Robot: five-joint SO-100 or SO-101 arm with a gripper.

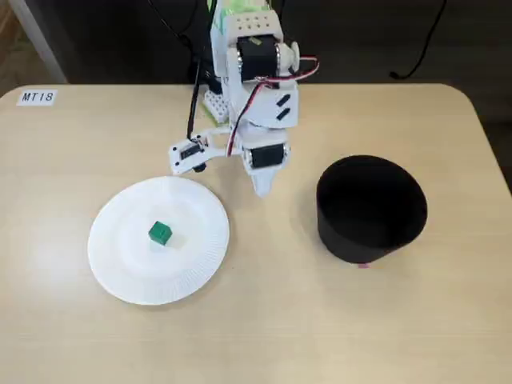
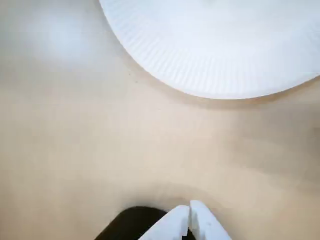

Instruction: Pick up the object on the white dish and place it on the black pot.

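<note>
Wrist view first: what are the jaws doing?
— Pressed together. The gripper [image 2: 189,216] comes in from the bottom edge, its two white fingertips [image 2: 175,220] meeting along a thin seam with nothing between them. Bare table [image 2: 100,150] lies under them.

And in the fixed view?
— The gripper [image 1: 262,189] points down at the table, its tip low over the wood between the dish and the pot. The white arm [image 1: 256,96] rises from a base at the 12 o'clock edge of the table, folded over and leaning forward, with black motors and red and black wires along it. One white part juts out toward 9 o'clock at wrist height.

Where is the cube?
— The green cube [image 1: 160,233] sits on the white dish [image 1: 128,264], about at its centre. From the gripper it lies at roughly 8 o'clock, apart from it.

And the dish in the wrist view?
— Only its ribbed rim [image 2: 225,65] shows, at 12 to 1 o'clock; the cube is out of frame.

The pot?
— The black pot [image 1: 370,210] stands upright at 3 to 4 o'clock of the gripper, near but not touching. A label [image 1: 38,97] reading MT18 sits at the table's 10 o'clock corner.
</note>
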